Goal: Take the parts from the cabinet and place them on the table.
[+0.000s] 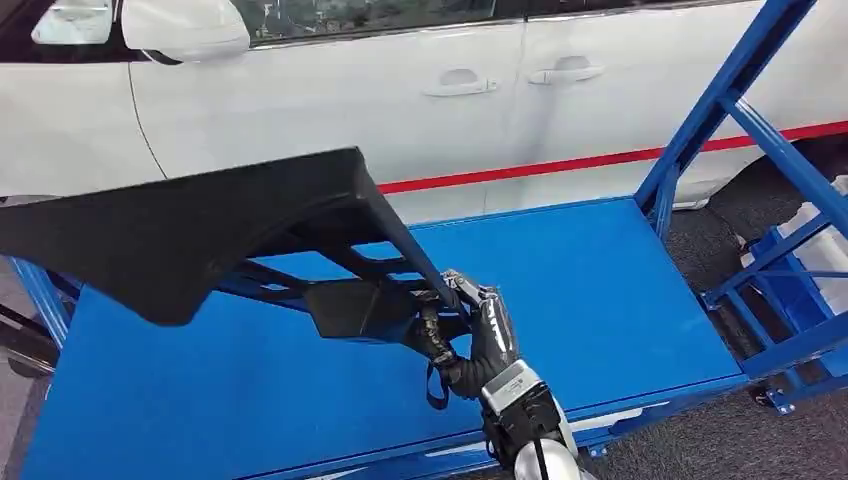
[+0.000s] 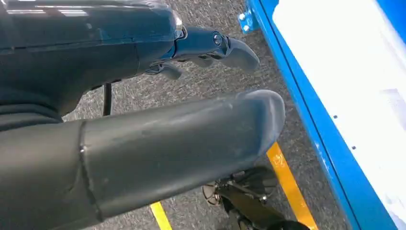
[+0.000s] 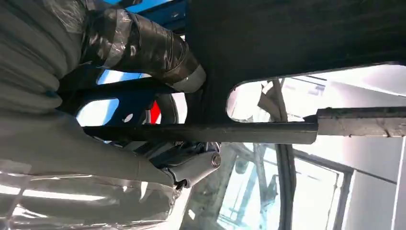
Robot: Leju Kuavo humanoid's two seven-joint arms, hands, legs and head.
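Matte black plastic makes up the part (image 1: 190,225), a broad, wing-shaped panel with a smooth top face, a thin tapering edge and open ribbed struts on its underside. The right hand (image 1: 470,335), dark and glossy with a silver wrist, grips one of those slim struts at the part's near end, fingers wrapped around it, holding the whole piece in the air above the flat blue table (image 1: 600,290). In the right wrist view the taped thumb presses against the part's rough underside (image 3: 297,38). The left hand (image 2: 191,110) hangs over speckled grey carpet beside the table's blue edge, its thick grey thumb and darker fingers apart, holding nothing. Beyond the table stands a white car (image 1: 400,90) with a red stripe.
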